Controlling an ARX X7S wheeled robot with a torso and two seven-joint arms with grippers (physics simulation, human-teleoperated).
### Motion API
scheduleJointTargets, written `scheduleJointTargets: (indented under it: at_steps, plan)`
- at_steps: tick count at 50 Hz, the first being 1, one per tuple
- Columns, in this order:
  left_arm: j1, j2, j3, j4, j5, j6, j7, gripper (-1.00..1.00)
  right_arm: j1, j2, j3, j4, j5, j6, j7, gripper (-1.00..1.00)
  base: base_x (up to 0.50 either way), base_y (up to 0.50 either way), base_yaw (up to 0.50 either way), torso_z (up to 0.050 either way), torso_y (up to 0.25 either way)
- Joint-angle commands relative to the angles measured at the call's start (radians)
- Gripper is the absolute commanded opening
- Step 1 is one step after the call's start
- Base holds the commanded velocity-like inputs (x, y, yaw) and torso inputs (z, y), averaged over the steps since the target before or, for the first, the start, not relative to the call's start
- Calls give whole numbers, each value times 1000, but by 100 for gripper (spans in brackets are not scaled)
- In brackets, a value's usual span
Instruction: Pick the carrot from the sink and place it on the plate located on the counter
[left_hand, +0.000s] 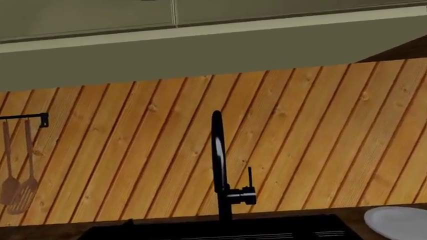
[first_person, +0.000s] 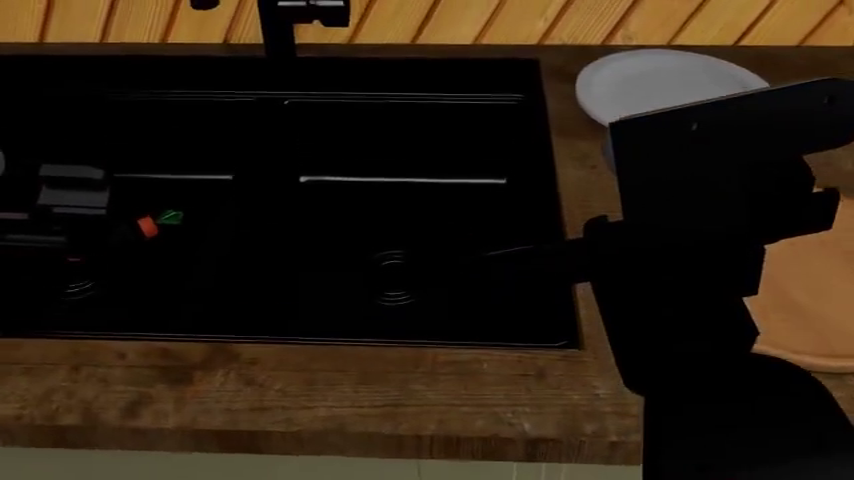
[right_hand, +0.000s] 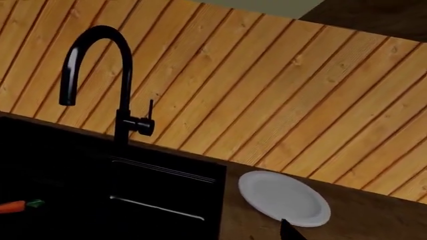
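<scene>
The carrot (first_person: 154, 224) lies at the left of the sink (first_person: 400, 120) in the head view — the left end effector (first_person: 54, 205) beside it, its grip unreadable, should descend squarely over it.

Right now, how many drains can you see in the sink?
2. One drain sits in the basin nearer the plate; the other drain is in the far basin, near the carrot. The sink is dark, so more could be hidden.

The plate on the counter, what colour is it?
Plain white plate, clearest in the right wrist view.
</scene>
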Motion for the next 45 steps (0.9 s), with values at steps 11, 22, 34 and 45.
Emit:
scheduleJointTargets:
  at_steps: [11, 22, 34, 45]
  plan:
    - [-11, -9, 4, 0, -10, -12, -16, 100, 5, 7, -5, -7, 10, 12, 8, 100, 450, 0, 0, 0, 0]
    - [-7, -14, 7, -8, -14, -3, -22, 100, 3, 9, -10, 2, 13, 9, 12, 100, 446, 0, 0, 0, 0]
    - [-6, -20, 8, 4, -16, -16, -35, 100, 9, 11, -17, -4, 17, 19, 19, 100, 425, 0, 0, 0, 1]
    - [-8, -24, 11, -1, -19, -29, -46, 100, 5, 13, -14, -5, 24, 16, 21, 100, 262, 0, 0, 0, 0]
